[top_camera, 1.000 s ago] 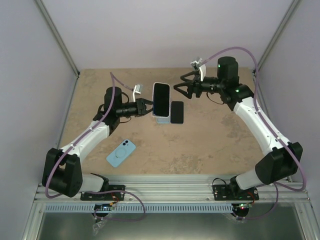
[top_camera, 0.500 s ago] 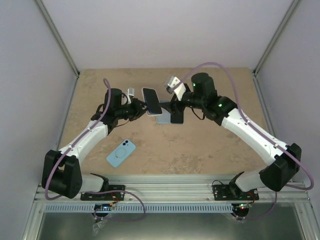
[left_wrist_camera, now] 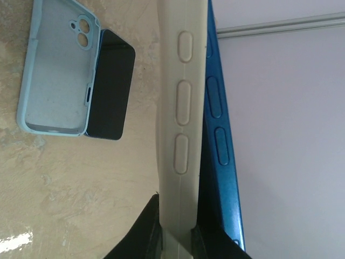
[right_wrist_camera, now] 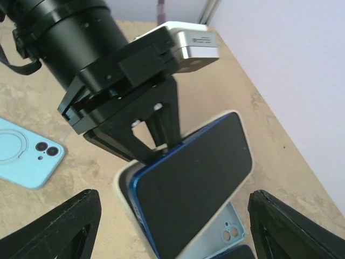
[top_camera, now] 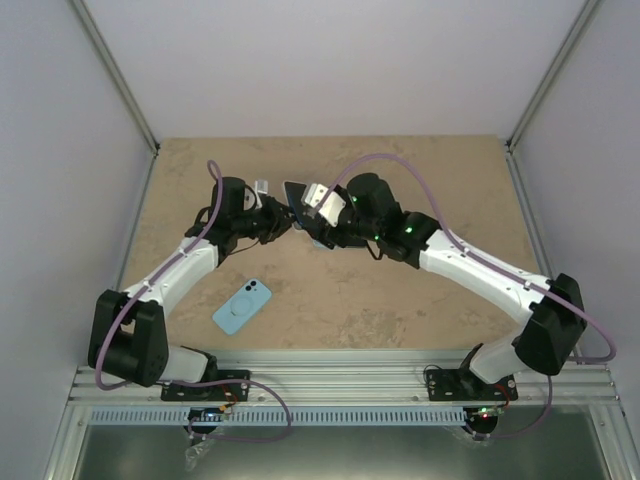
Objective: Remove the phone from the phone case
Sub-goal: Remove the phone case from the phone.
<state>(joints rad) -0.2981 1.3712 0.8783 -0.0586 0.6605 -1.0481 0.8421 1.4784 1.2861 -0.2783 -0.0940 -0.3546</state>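
My left gripper [left_wrist_camera: 175, 226] is shut on the edge of a cream phone case [left_wrist_camera: 180, 108], held on its side above the table. A blue phone [left_wrist_camera: 218, 135] with a dark screen [right_wrist_camera: 191, 183] sits partly lifted out of the case, and the case's rim [right_wrist_camera: 121, 186] shows along its lower left. The right gripper [right_wrist_camera: 178, 216] is open, one finger on each side of the phone and neither touching it. In the top view both grippers meet at mid-table, left [top_camera: 283, 222] and right [top_camera: 306, 214].
An empty light-blue case [left_wrist_camera: 54, 70] lies on the table with a black phone [left_wrist_camera: 110, 86] next to it, under the held case. Another light-blue phone [top_camera: 243, 305], back up, lies nearer the left arm's base. Grey walls enclose the table [top_camera: 430, 290].
The right arm has swung left and brought its open jaws to either side of the phone. The left gripper has tilted the case and phone and shifted them slightly left.
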